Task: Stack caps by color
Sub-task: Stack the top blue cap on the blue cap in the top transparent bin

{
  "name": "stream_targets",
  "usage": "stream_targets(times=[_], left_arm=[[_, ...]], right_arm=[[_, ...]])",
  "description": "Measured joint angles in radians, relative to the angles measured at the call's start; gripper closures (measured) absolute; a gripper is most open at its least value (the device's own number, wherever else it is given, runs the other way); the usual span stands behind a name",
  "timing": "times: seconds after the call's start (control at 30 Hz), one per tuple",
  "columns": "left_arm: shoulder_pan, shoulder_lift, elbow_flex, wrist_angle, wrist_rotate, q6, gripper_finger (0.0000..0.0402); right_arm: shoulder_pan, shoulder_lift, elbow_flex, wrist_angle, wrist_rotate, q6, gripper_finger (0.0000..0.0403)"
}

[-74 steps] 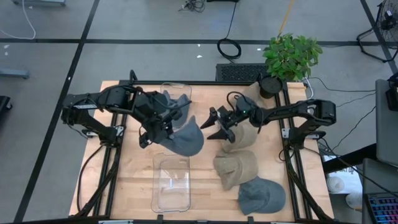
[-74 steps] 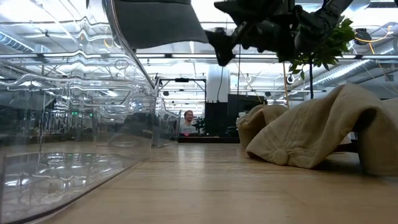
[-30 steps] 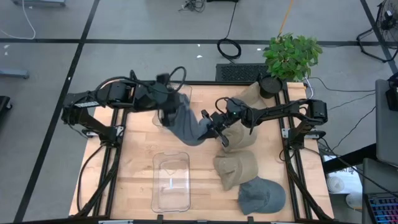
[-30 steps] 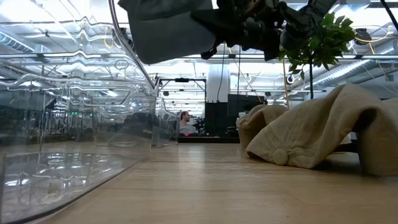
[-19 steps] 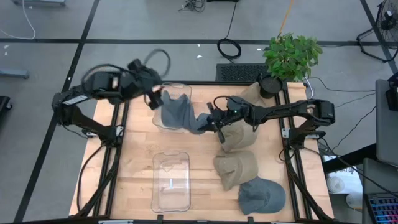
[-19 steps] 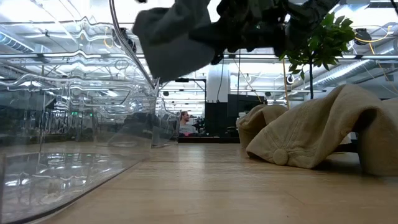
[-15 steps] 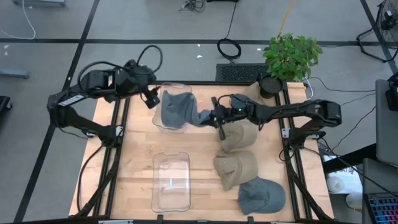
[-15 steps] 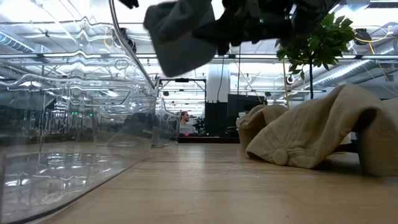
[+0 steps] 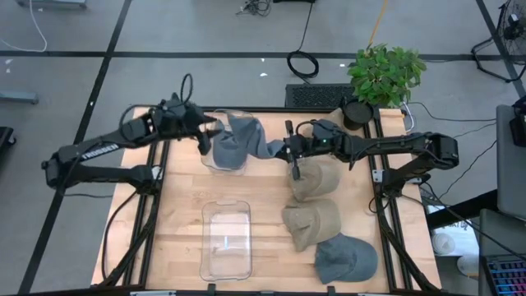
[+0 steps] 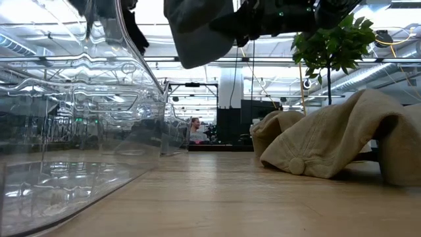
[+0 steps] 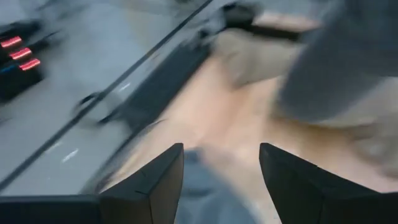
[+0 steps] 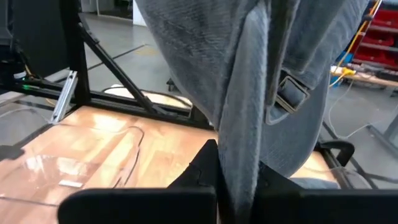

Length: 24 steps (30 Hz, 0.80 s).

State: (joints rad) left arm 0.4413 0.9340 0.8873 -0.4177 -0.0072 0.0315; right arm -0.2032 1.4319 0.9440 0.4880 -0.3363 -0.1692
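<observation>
My right pincer (image 9: 288,150) clamped on the blue-grey cap (image 9: 237,141) above the far bin (image 9: 212,160), left pincer (image 9: 203,134) open beside it, wooden table (image 9: 177,214) beneath.

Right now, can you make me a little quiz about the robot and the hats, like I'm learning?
1. True or false: the right gripper is shut on the blue-grey cap.
2. How many tan caps lie on the table in the high view?
A) one B) three C) five
3. Fill in: the left gripper, fingers apart and holding nothing, is next to the far clear ____.

Key:
1. True; the cap hangs from it above the table.
2. B; a third tan cap lies nearer the front, then another blue-grey cap.
3. bin
</observation>
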Motion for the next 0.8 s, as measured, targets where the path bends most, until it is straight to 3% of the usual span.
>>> stream_targets(times=[0.17,0.37,0.43,0.57,0.8], left_arm=[[0.009,-0.037,-0.197,0.371,0.252,-0.006,0.0179],[0.009,-0.039,-0.334,0.713,0.375,-0.042,0.0176],[0.009,-0.039,-0.355,0.766,0.382,-0.053,0.0176],[0.008,-0.039,-0.37,0.797,0.388,-0.09,0.0176],[-0.021,-0.035,-0.371,0.822,0.517,-0.165,0.0176]], right_arm=[[0.0,0.0,0.0,0.069,-0.01,0.01,0.0403],[0.002,0.034,0.001,0.171,-0.182,0.103,0.0403],[0.003,0.051,0.0,0.21,-0.244,0.14,0.0403],[0.002,0.081,0.001,0.265,-0.267,0.175,0.0403],[0.003,0.101,0.001,0.3,-0.287,0.181,0.0403]])
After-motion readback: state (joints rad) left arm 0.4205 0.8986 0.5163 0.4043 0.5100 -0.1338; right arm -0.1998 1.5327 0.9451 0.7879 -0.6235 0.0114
